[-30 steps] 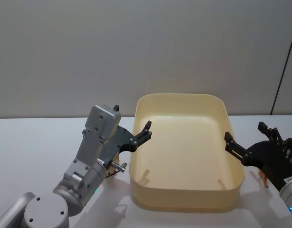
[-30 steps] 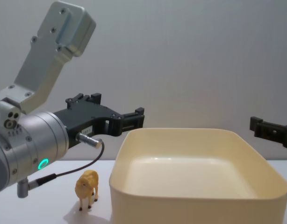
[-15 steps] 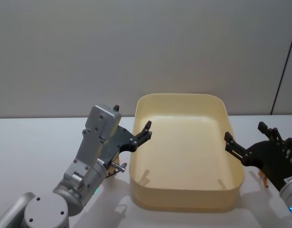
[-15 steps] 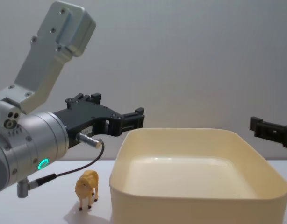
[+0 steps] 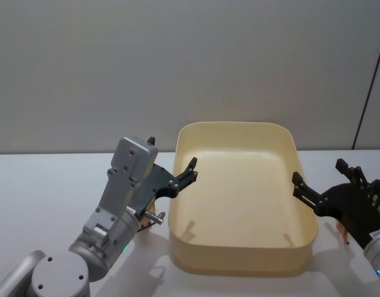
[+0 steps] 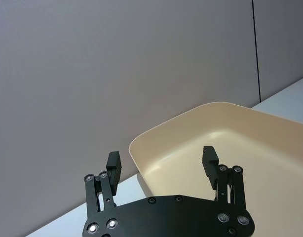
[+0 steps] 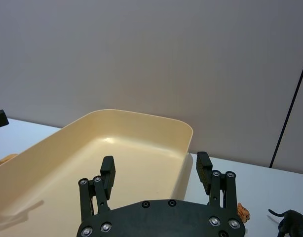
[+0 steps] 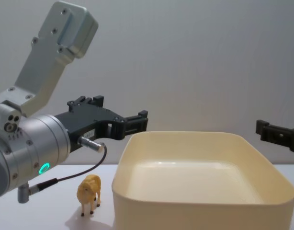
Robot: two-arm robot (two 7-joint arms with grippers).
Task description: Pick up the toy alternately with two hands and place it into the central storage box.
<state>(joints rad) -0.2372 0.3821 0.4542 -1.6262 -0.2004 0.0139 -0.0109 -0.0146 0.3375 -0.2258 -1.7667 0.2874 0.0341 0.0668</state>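
The central storage box (image 5: 239, 258) is a cream-yellow tub in the middle of the white table, with nothing inside it. A small yellow toy animal (image 8: 89, 194) stands on the table left of the box, under my left arm. My left gripper (image 5: 171, 154) hovers open and holds nothing, just outside the box's left rim (image 6: 137, 143). Off the box's right rim, my right gripper (image 5: 319, 171) is open too and holds nothing. A small orange toy (image 7: 244, 213) and a black toy animal (image 7: 289, 222) lie on the table beneath the right gripper.
A grey wall rises close behind the table. A cable loops from my left wrist (image 8: 84, 170) above the yellow toy. Bare table lies to the far left of the box (image 5: 41, 185).
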